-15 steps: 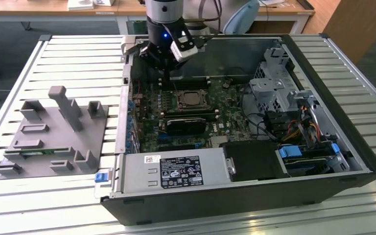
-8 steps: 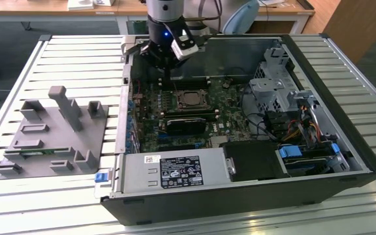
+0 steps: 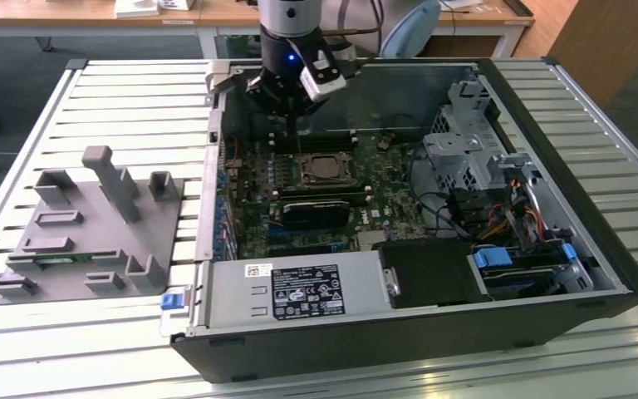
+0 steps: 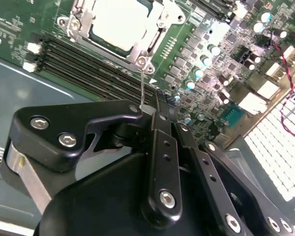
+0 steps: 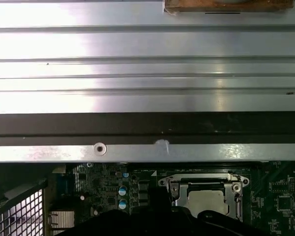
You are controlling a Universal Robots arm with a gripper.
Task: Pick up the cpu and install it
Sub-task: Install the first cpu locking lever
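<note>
Cpu: we see the cpu point(image 4: 118, 23) lying flat inside the socket frame point(image 4: 78, 19) on the motherboard point(image 4: 206, 44), silver top up; in the exterior view it sits mid-board point(image 3: 321, 170), and the first wrist view shows it too point(image 5: 208, 200).
Progress: we judge the chip already placed; whether the retention frame is latched down over it, we cannot tell.
End effector: we find the end effector point(image 4: 159, 105) just above the board beside the socket, fingers clenched together with nothing between them; a thin wire lever point(image 4: 143, 83) rises right by its tip, and contact is unclear.
Case: the open computer case point(image 3: 585, 166) holds the motherboard, a power supply point(image 3: 296, 291), drive cages and cables.
Desk: the slatted desk point(image 3: 130, 91) carries the case and a grey fixture tray point(image 3: 86, 224) on the exterior view's left.
</note>
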